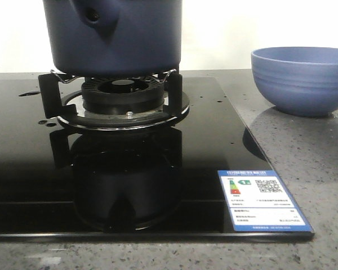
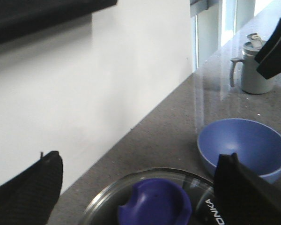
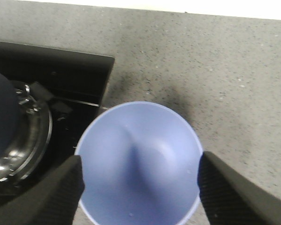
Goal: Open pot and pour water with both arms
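Both jaws spread wide and empty, before the lid is lifted.

Left gripper point(image 2: 136, 187) hangs above the pot's glass lid point(image 2: 107, 197), its fingers either side of the blue knob point(image 2: 154, 204), touching nothing. Right gripper point(image 3: 138, 183) hovers over the periwinkle bowl point(image 3: 138, 164), which lies on the counter beside the hob point(image 1: 158, 185). Pot point(image 1: 118, 34) sits on the burner point(image 1: 124, 98) (its water level cannot be seen). Judged step: opening. Next, the left gripper must descend and close on the knob.

White wall point(image 2: 131, 70) behind grey speckled countertop point(image 3: 215, 61); bright window point(image 2: 234, 18).
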You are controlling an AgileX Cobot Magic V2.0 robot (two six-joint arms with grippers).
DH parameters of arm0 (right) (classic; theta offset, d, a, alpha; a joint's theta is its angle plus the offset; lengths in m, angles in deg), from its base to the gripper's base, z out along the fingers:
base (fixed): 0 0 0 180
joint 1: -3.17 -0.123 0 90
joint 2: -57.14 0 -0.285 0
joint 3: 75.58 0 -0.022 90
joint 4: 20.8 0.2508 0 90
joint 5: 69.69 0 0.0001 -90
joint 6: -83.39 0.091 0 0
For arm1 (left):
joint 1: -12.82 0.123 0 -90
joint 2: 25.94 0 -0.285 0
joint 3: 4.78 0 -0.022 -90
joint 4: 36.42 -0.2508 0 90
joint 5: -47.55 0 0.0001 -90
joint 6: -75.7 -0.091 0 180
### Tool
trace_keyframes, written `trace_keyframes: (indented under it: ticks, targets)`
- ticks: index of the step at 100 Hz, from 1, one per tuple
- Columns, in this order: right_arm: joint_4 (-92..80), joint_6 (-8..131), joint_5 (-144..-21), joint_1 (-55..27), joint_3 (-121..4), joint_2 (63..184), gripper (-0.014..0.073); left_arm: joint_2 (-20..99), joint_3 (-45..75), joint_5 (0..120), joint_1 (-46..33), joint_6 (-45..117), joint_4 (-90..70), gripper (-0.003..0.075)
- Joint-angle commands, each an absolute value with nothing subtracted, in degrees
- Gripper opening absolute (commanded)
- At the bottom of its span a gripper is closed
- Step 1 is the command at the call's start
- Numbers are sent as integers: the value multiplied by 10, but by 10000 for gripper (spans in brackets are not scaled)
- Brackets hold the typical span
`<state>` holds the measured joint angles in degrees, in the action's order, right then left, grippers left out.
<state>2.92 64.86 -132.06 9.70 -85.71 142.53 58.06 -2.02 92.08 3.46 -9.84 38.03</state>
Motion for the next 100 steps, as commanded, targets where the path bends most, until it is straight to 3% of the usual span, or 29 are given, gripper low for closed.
trace_keyframes:
  ticks: [1, 9, 16, 28, 31, 47, 62, 82, 100]
  targets:
    - [87, 629, -1286, 101, -870, 1407, 452, 539, -41, 919, 60, -84, 418, 547]
    - [143, 603, -1280, 101, -870, 1407, 374, 521, -41, 916, 87, -58, 419, 465]
    - [189, 579, -1272, 101, -870, 1404, 247, 507, -41, 914, 110, -20, 419, 344]
    - [259, 532, -1242, 101, -864, 1394, -55, 488, -41, 914, 146, 25, 419, 39]
    - [279, 523, -1229, 100, -859, 1388, -64, 483, -41, 914, 154, 28, 419, -21]
    - [344, 436, -1134, 100, -800, 1340, -50, 450, -33, 881, 185, 39, 416, -20]
    - [400, 334, -1015, 100, -687, 1254, -50, 394, 20, 737, 181, 29, 414, -20]
    - [529, 137, -895, 100, -482, 1118, -50, 290, 169, 612, 144, -35, 414, -20]
    - [542, 106, -876, 100, -324, 1009, -50, 197, 344, 599, 120, -72, 441, -20]
